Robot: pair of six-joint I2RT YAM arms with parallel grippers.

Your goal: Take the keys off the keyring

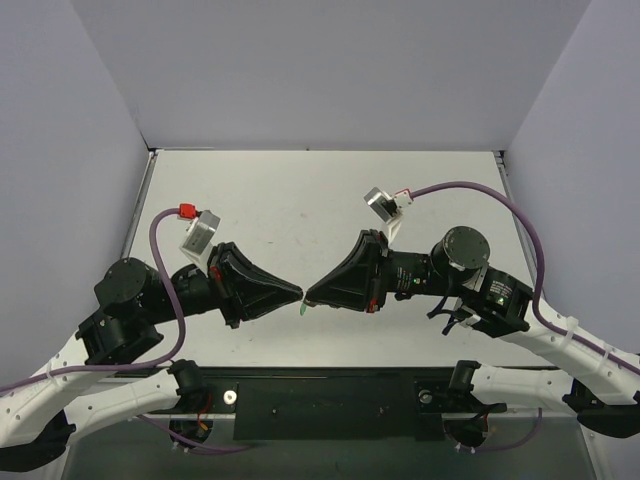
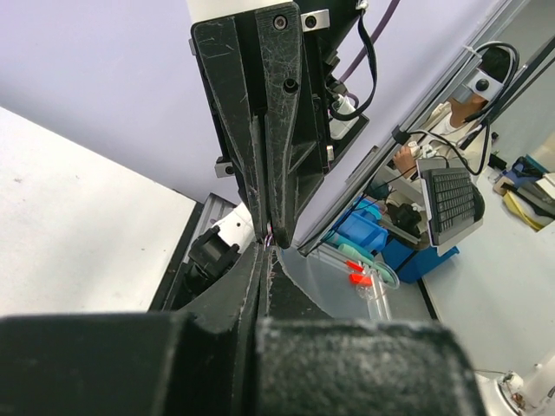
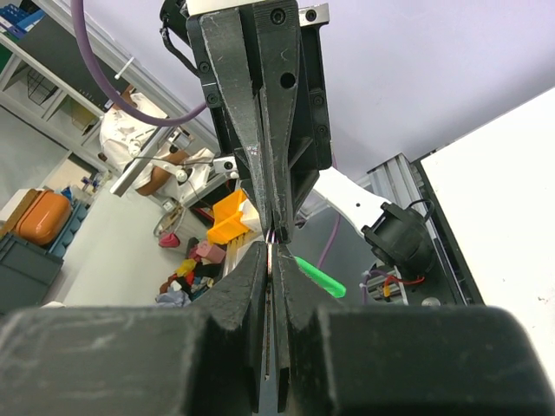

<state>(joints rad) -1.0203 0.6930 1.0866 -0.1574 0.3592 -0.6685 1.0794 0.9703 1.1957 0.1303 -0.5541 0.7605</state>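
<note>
My left gripper (image 1: 298, 291) and right gripper (image 1: 310, 297) meet tip to tip above the near middle of the white table (image 1: 330, 200). Both are shut. The keyring's green tag (image 1: 302, 311) hangs free just below the meeting tips. In the right wrist view the tag (image 3: 319, 276) sticks out beside my right gripper (image 3: 271, 251), whose jaws pinch a thin bright metal sliver, the key (image 3: 270, 254) seen edge-on. The left gripper (image 3: 276, 227) faces it, shut at the same spot. In the left wrist view my left gripper (image 2: 267, 251) touches the right gripper (image 2: 270, 227); the ring is too small to make out.
Grey walls close the table at the back and both sides. A black rail (image 1: 330, 400) runs along the near edge between the arm bases. Purple cables (image 1: 160, 230) loop over both arms.
</note>
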